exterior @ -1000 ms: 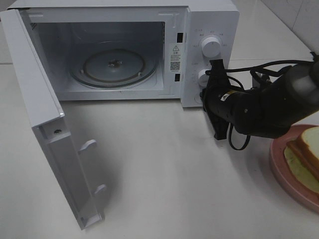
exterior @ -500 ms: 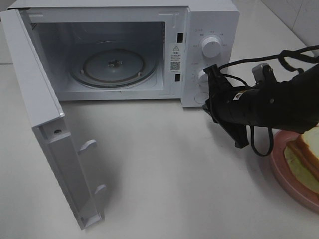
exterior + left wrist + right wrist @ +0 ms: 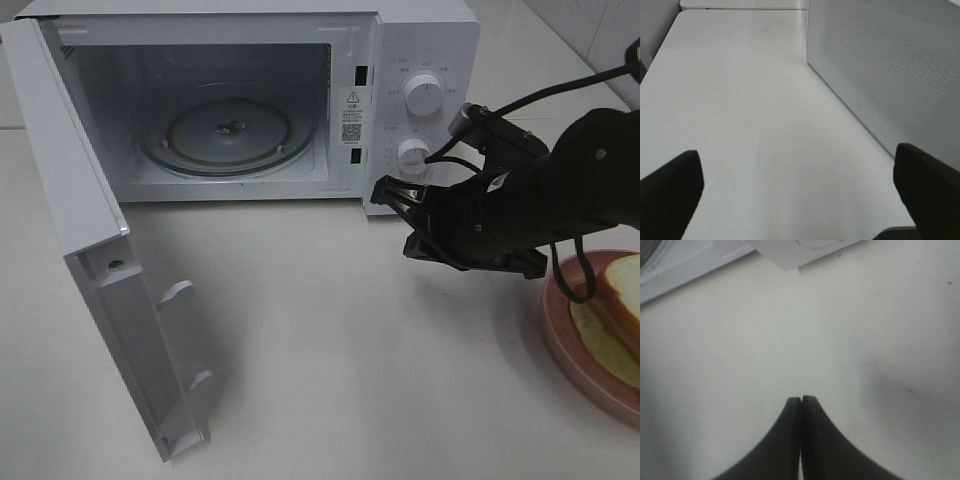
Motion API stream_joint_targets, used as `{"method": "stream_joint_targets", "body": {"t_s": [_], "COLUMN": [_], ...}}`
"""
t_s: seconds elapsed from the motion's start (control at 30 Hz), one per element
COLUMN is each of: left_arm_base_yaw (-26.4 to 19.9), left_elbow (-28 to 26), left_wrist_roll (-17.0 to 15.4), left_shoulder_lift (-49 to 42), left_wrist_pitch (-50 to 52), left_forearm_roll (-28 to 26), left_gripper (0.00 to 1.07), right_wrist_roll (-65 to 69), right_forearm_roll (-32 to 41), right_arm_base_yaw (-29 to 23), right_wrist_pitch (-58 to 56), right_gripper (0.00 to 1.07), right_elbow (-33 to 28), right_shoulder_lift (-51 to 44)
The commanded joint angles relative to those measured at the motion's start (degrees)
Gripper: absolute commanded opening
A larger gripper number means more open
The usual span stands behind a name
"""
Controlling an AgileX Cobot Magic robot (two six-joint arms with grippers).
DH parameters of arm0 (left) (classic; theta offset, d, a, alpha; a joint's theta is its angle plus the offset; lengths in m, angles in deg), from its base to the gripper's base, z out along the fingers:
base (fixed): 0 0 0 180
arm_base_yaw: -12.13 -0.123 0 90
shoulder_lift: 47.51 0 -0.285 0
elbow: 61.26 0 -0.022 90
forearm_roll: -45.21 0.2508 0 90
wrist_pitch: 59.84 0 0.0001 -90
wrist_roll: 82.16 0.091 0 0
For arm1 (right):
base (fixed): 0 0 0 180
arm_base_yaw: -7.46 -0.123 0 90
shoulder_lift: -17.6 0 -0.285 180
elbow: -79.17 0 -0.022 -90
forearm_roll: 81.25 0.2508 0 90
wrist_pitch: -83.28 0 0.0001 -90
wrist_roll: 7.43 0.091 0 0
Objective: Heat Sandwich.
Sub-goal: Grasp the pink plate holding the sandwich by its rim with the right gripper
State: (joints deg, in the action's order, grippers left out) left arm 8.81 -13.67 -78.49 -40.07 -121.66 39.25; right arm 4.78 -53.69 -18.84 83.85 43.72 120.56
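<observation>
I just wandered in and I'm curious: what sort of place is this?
Likely a kitchen-style counter, perhaps a test setup: a white microwave with its door open, and a sandwich on a pink plate.

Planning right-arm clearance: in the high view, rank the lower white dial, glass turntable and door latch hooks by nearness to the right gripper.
From the right gripper:
1. Lower white round dial, on the panel behind it.
2. Round glass turntable, inside the cavity.
3. White plastic latch hooks, open door, far left.
</observation>
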Motion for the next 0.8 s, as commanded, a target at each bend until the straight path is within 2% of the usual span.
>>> {"method": "stream_joint_targets", "body": {"t_s": [0.03,0.27,0.53,0.7,0.73,0.77,0.8], "left_arm_base_yaw": [-0.06,-0.06,-0.06,-0.06,-0.06,-0.06,-0.06], "left_elbow": [0.11,0.11,0.11,0.11,0.11,0.11,0.11], "left_wrist_roll": [-0.34,-0.34,-0.34,-0.34,-0.34,-0.34,-0.34], "left_shoulder_lift": [-1.03,-1.03,-1.03,-1.03,-1.03,-1.03,-1.03], "left_wrist_pitch": [0.52,0.52,0.52,0.52,0.52,0.52,0.52], "left_forearm_roll": [-0.46,-0.46,-0.46,-0.46,-0.46,-0.46,-0.46], "left_gripper": [0.98,0.98,0.98,0.98,0.98,0.98,0.98], "right_wrist_roll": [-8.54,-20.23,-19.77,-18.56,-18.56,-18.56,-18.56], "right_forearm_roll": [-1.26,-7.33,-16.39,-19.48,-19.60,-19.60,-19.60], "right_arm_base_yaw": [2.58,6.93,8.82,9.00,9.00,9.00,9.00], "right_wrist_pitch": [-5.96,-16.73,-28.76,-34.43,-35.70,-35.70,-36.04], "right_gripper": [0.04,0.06,0.10,0.23,0.35,0.35,0.40], "right_elbow": [-0.11,-0.11,-0.11,-0.11,-0.11,-0.11,-0.11], "right_shoulder_lift": [-2.12,-6.25,-10.03,-12.32,-13.24,-13.24,-13.52]}}
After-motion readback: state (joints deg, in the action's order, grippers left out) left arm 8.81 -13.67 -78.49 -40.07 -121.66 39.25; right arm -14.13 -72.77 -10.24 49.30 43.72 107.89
